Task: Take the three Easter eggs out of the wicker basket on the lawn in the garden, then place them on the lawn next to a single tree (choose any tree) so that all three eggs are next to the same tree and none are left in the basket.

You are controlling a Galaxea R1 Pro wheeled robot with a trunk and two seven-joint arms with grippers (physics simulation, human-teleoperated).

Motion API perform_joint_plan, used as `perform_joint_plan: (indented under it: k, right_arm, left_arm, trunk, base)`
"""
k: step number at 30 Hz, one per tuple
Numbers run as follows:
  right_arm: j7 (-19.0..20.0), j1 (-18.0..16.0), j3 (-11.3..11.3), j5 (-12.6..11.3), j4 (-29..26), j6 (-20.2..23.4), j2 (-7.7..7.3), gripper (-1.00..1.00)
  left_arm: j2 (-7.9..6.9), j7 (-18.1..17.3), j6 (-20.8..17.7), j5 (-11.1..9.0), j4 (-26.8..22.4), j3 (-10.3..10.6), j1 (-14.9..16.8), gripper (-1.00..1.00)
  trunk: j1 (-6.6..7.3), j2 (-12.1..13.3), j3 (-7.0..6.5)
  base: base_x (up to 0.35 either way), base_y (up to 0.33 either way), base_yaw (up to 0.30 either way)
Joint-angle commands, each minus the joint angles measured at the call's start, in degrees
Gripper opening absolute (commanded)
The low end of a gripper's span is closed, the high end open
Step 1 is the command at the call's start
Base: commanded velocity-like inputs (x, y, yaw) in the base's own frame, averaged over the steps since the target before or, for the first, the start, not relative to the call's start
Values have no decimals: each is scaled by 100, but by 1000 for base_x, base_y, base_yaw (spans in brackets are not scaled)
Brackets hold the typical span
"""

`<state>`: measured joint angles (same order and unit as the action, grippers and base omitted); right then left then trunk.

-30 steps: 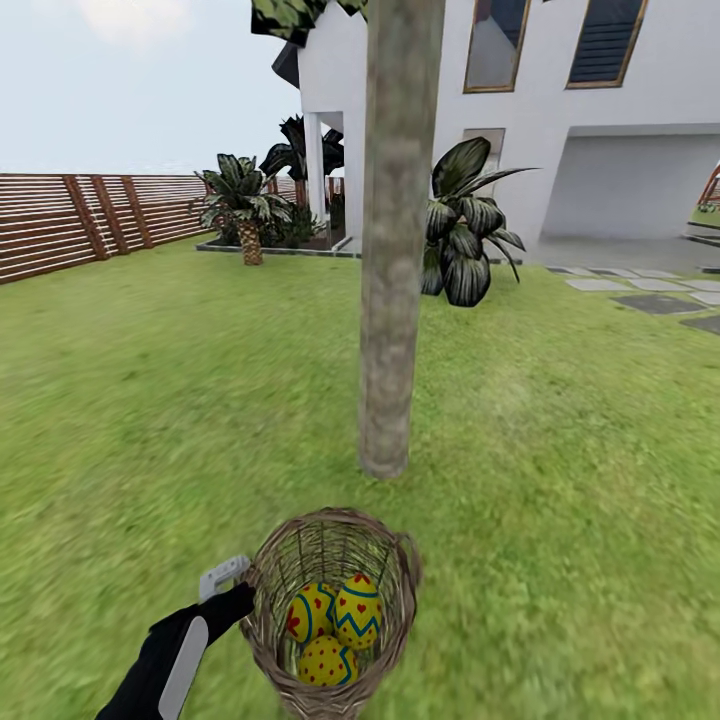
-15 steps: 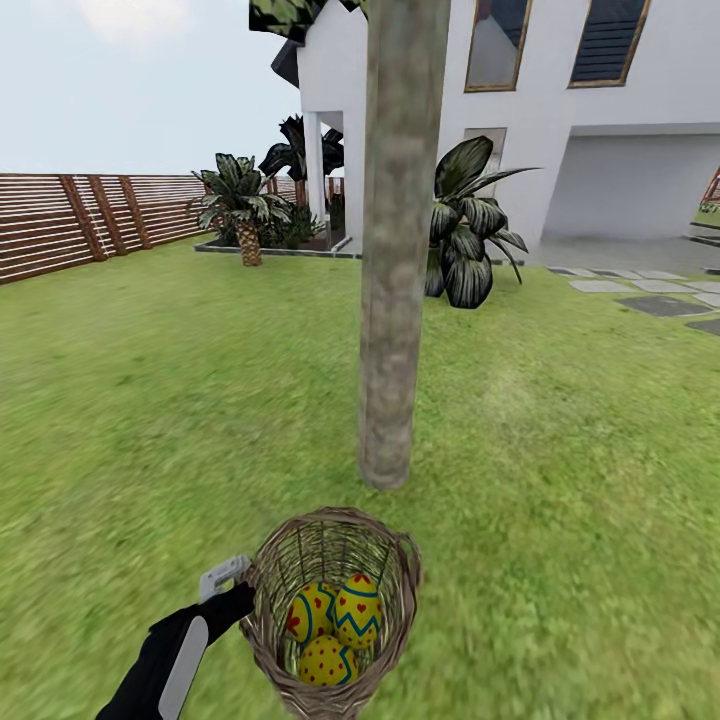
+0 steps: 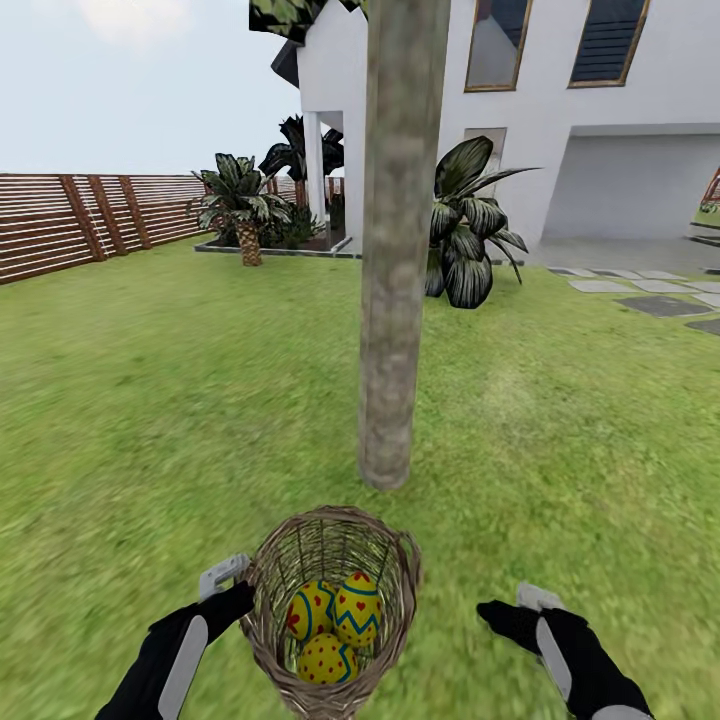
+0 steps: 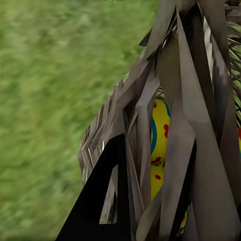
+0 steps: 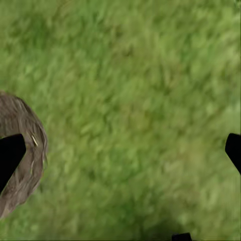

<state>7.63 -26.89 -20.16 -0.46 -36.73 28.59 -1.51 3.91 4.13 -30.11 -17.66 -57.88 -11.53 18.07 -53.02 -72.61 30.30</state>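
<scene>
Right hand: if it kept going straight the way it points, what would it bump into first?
Probably just grass. The right hand is open and its own camera looks down at the lawn between its fingers. The basket sits off to one side, so it would likely miss it, though depth is hard to judge.

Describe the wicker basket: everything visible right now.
The small round brown open-weave wicker basket has see-through sides and an open top, with a small loop on its rim. It sits upright, near the thick grey-beige mottled tree trunk. Inside lie three yellow Easter eggs painted with red marks and blue bands. The left gripper is at its rim; the left wrist view shows a dark finger against the weave. The right gripper is apart from it, fingers spread over green grass lawn.
</scene>
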Motion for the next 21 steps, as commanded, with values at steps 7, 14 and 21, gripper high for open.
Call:
perform_joint_plan:
  k: [7,14,21]
  right_arm:
    - [937,-27,11,-37,-148,93,-1,100]
    - [932,-27,12,-33,-94,86,16,100]
    - [907,-27,12,-33,-91,77,19,100]
  left_arm:
    - [5,44,-48,-98,-187,-16,3,-100]
    - [5,44,-47,-98,-189,-16,3,-100]
    - [5,44,-47,-98,-189,-16,3,-100]
  trunk:
    - [0,-4,1]
    - [0,-4,-14]
    - [0,-4,-16]
  base:
    - [0,0,92]
    - [0,0,271]
    - [0,0,32]
